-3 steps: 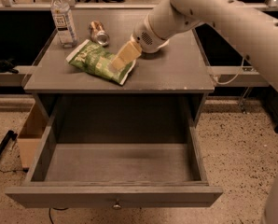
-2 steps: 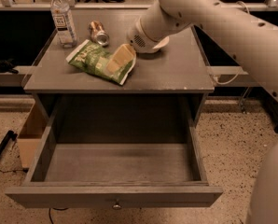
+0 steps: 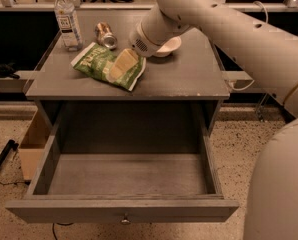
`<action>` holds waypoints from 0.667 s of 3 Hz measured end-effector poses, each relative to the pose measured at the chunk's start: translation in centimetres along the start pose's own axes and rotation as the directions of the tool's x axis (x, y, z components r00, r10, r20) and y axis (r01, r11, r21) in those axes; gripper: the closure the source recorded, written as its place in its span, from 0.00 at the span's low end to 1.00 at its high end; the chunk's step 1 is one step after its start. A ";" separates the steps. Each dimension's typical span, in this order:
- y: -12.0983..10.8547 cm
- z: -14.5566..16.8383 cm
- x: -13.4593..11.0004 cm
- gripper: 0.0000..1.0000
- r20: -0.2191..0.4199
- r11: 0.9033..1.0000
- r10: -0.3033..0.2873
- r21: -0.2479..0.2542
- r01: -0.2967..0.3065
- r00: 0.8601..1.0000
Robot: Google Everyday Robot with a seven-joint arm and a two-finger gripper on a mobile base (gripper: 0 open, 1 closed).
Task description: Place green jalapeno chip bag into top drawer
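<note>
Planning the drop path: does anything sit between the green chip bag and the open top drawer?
Nothing visible does. The green jalapeno chip bag lies near the tabletop's front edge, with the tool over it. The top drawer stands open just below. The bottle and can sit behind the bag, off that path.

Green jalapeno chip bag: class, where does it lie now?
In the camera view, the chip bag lies left on the cabinet top, just in front of the bottle and crushed can, with the gripper over its right part.
</note>
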State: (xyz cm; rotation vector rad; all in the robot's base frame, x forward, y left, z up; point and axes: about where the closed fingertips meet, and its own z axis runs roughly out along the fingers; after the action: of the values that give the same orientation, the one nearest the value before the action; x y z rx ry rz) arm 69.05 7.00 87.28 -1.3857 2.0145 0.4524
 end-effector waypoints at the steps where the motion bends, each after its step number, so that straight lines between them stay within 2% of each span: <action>1: -0.4 1.1 -0.7 0.00 -0.009 1.000 -0.005 -0.004 0.005 1.000; 2: -0.5 2.2 -2.1 0.00 -0.019 1.000 -0.029 -0.012 0.029 0.999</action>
State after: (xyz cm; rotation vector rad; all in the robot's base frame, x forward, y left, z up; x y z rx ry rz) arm 70.71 9.59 87.09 -1.4296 2.0073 0.4403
